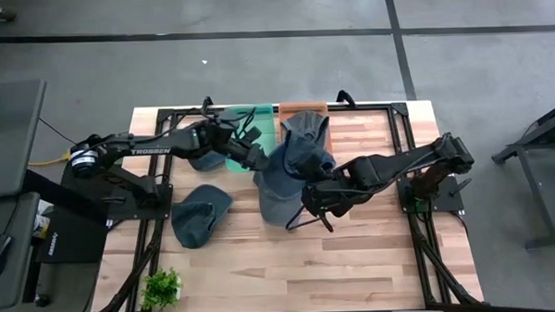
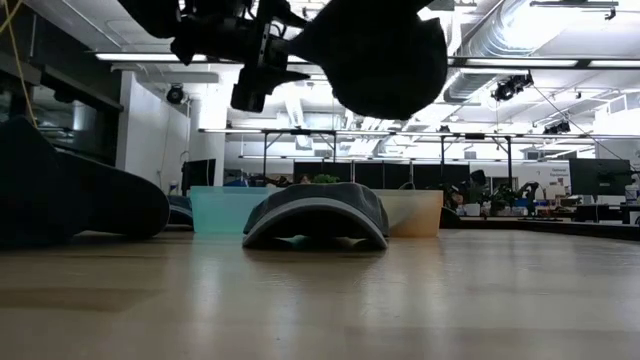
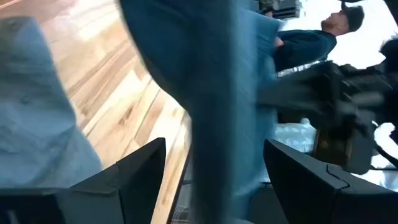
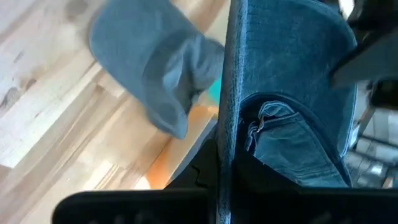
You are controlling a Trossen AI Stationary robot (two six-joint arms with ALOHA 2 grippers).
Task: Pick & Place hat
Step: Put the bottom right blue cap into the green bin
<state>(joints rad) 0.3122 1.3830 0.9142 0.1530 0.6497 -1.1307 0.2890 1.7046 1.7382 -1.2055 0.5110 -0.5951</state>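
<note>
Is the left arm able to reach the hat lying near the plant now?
Probably yes: the hat lies uncovered on the table's left side. The open left claw straddles the lifted hat, without gripping.

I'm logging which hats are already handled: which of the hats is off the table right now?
The hat at mid-table, between the two arms: the right gripper is shut on it and it hangs high in the low view. The hat beside it lies flat on the wood.
</note>
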